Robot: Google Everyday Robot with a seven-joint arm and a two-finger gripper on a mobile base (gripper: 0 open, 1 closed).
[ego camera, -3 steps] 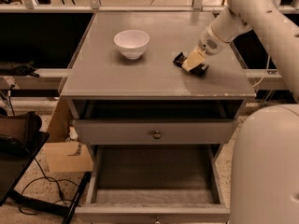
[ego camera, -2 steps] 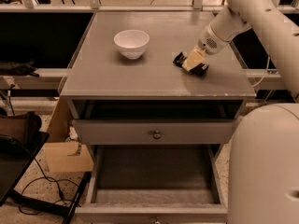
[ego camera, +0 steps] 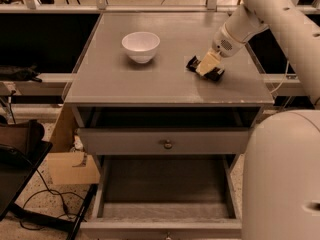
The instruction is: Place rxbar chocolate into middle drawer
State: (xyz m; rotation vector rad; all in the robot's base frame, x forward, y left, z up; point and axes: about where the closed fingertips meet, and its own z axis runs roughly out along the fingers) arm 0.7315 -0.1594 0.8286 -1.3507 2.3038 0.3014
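Nothing moved, end effector on rxbar chocolate, grip unclear, middle drawer open

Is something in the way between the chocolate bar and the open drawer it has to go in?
Nothing visible. The gripper is at the bar on the cabinet top; the middle drawer stands open below. The bowl sits off to the left, out of the way.

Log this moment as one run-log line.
phase: pickup | gripper: on rxbar chocolate, on cabinet top | white bowl: apart from bar | middle drawer: pulled open, bar not yet inside
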